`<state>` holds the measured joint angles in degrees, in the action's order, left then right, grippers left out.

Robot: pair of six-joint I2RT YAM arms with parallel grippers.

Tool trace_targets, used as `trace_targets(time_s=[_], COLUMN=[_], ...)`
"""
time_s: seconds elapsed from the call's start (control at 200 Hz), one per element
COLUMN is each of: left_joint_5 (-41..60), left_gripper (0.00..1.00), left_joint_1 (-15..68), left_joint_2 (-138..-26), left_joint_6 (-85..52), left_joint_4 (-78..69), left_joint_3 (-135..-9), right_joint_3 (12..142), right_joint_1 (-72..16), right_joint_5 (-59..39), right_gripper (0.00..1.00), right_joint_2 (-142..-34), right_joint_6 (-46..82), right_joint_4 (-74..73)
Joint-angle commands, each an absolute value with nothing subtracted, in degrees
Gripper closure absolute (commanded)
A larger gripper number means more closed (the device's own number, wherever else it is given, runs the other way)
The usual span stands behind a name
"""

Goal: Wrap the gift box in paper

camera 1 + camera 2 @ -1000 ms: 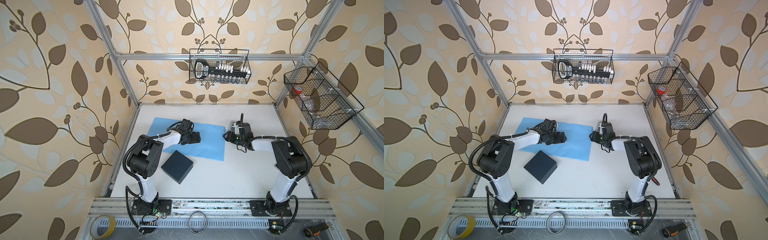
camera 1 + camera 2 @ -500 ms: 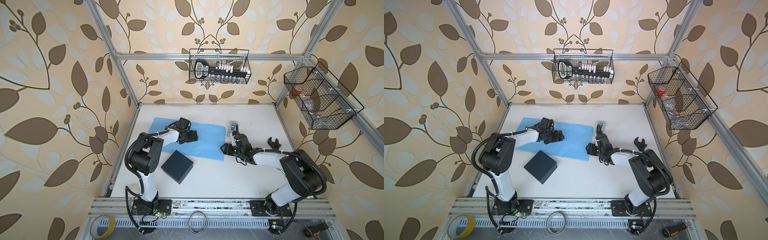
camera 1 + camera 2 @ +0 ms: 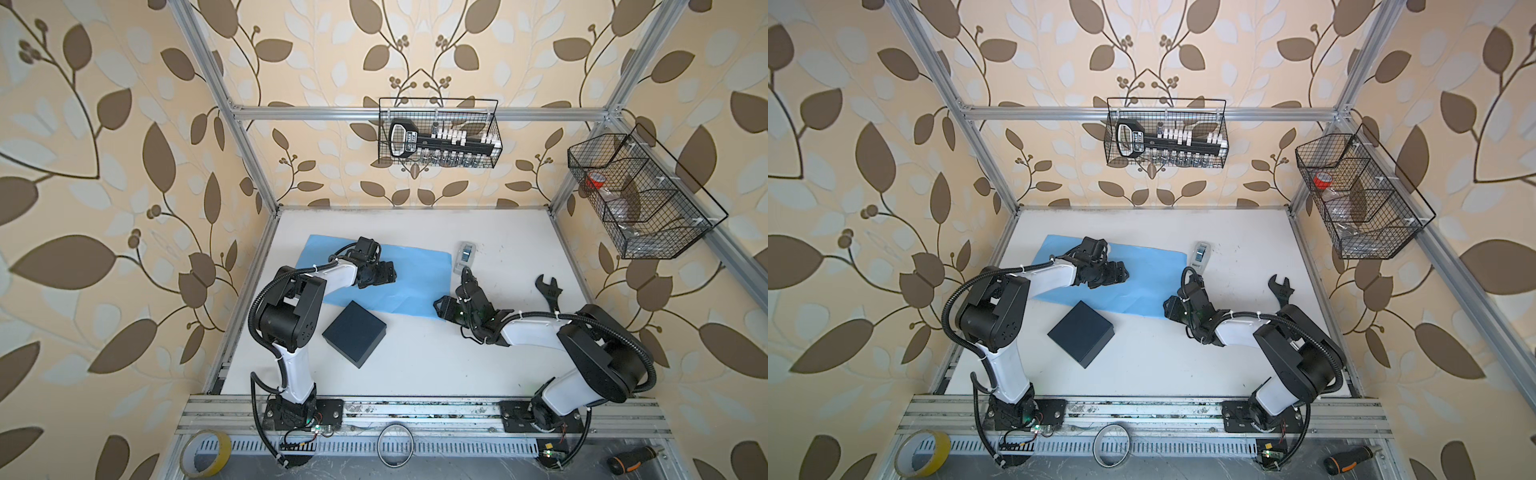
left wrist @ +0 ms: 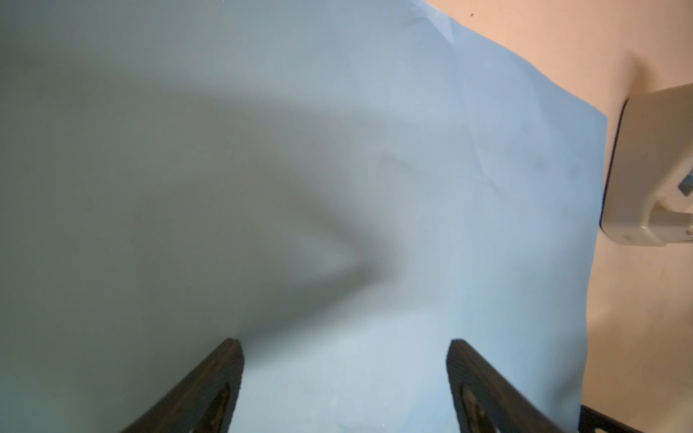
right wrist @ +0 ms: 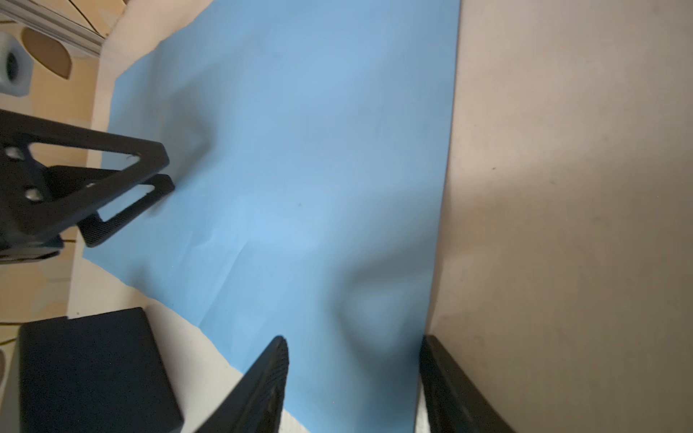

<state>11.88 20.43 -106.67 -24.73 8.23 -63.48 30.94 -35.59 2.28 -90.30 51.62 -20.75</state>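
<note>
Over the paper (image 3: 415, 274), left gripper (image 3: 390, 272): jaws wide apart, nothing between them; in the left wrist view both fingertips (image 4: 229, 358) point across the sheet.
Right gripper (image 3: 441, 306): jaws apart and empty, straddling the paper's near right corner; in the right wrist view one fingertip (image 5: 278, 360) is over the sheet, its mate at the sheet's right edge.
Paper: light blue side up, flat on the table (image 3: 436, 365), faint creases, a soft bulge by the right gripper.
Gift box (image 3: 354, 333): dark, flat on the table in front of the paper, one corner at the sheet's near edge; touching or not, cannot tell.
Tape dispenser (image 3: 465, 255): just beyond the paper's far right corner.
Wrench (image 3: 549, 291): on the table, right of the right gripper, apart.
</note>
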Motion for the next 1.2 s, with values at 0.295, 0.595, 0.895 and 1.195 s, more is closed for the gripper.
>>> trace_targets(time_s=[0.295, 0.595, 0.895, 1.195], left_joint_5=[12.7, 13.1, 13.3, 13.8], left_gripper=[0.13, 0.13, 0.13, 0.12], left_joint_1=[20.6, 20.6, 20.6, 20.6], left_joint_2=[-105.0, -105.6, -106.4, -104.7], left_joint_6=[-24.0, -24.2, -24.1, -24.5], left_joint_4=[11.0, 10.6, 10.4, 10.9], left_joint_3=[-61.3, -61.1, -61.2, -61.5], right_joint_3=[26.3, 26.8, 29.3, 31.1], right_joint_1=[-35.0, -32.0, -28.9, -27.2], right_joint_5=[-3.3, -5.3, -7.5, -8.8], right_gripper=[0.37, 0.32, 0.25, 0.75], right_joint_2=[-94.1, -98.7, -101.4, -97.1], right_joint_6=[54.0, 51.7, 46.8, 52.1], right_joint_4=[-48.0, -53.4, -51.5, -36.5])
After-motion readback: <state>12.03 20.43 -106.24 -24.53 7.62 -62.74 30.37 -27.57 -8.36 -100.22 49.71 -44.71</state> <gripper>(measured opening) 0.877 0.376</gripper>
